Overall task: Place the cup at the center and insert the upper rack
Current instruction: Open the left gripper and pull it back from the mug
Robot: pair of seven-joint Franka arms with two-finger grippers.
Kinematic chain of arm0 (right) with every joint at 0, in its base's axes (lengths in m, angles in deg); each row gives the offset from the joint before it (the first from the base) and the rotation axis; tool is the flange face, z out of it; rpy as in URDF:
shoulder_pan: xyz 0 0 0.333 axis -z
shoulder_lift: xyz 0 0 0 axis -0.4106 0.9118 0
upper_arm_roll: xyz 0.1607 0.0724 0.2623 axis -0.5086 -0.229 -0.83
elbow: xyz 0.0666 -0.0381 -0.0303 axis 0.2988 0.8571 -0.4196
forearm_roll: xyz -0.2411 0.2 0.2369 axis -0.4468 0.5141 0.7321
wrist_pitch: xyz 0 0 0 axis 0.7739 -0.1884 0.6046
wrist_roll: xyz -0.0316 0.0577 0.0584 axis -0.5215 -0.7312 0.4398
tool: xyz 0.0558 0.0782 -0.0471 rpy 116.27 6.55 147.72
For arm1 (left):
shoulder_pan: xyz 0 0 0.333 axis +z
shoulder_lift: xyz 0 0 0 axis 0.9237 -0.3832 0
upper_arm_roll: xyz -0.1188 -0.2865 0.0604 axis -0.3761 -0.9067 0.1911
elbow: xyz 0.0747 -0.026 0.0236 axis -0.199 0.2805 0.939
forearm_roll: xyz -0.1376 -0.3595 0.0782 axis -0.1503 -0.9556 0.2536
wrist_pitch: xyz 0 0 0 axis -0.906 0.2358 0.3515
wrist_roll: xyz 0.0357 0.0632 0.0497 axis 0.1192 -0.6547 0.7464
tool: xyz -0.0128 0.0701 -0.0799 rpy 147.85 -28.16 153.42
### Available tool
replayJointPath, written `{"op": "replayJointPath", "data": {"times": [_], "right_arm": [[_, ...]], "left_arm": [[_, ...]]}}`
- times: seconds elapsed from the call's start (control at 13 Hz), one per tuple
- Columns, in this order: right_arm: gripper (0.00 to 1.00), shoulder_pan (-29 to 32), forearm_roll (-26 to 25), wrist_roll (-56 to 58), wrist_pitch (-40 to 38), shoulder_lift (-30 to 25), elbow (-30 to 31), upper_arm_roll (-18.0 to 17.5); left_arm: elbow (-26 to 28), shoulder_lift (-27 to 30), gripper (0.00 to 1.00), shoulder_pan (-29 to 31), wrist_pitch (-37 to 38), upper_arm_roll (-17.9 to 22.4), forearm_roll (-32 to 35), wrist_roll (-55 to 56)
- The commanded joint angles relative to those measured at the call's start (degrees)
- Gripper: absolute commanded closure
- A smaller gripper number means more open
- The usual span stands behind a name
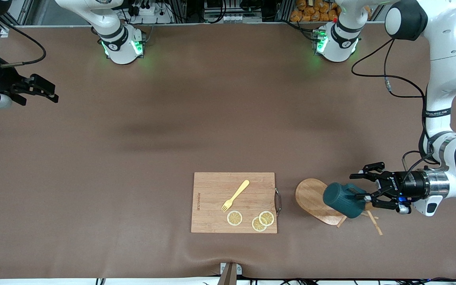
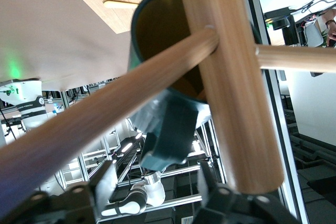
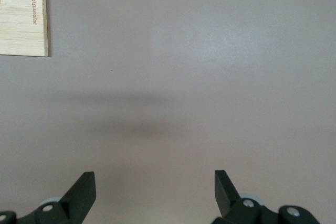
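1. Toward the left arm's end of the counter (image 1: 133, 130), the left hand (image 1: 364, 189) is held well up with its fingers spread apart around the peg end of the upper rack (image 1: 315, 200), gripping nothing.
2. Just in front of those fingertips, the cup (image 1: 342, 200) sits tilted on the rack, its loop handle pointing toward the hand.
3. Standing upright, the rack shows its oval base past the cup from the hand, and thin pegs stick out above the counter under the hand.
4. From the left wrist view, the rack's post (image 2: 231, 87) and one peg cross close before the camera, with the cup's (image 2: 157, 35) tan inside seen past them.
5. Next to the rack's base, on the side away from the left hand, lies a cutting board (image 1: 234, 202) carrying a yellow fork (image 1: 235, 195) and three lemon slices (image 1: 251, 219).
6. Well apart from all of this, the right hand (image 1: 48, 90) waits above bare counter at the right arm's end, fingers wide and empty.
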Motion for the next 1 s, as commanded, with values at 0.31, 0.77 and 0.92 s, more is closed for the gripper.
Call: {"op": "replayJointPath", "data": {"times": [0.31, 0.77, 0.92], "right_arm": [[0.0, 0.8, -0.8, 0.7, -0.1, -1.0, 0.8, -0.6], [0.0, 0.8, -0.8, 0.7, -0.1, -0.9, 0.8, -0.6], [0.0, 0.8, -0.8, 0.7, -0.1, -1.0, 0.8, -0.6]], "left_arm": [[-1.9, 1.9, 0.0, -0.7, 0.0, 0.4, 2.6, -0.5], [-1.8, 7.9, 0.0, -1.2, 0.3, -0.7, 11.5, -0.5], [-1.6, 10.5, 0.0, -1.4, 0.3, -1.0, 14.8, -0.5]]}}
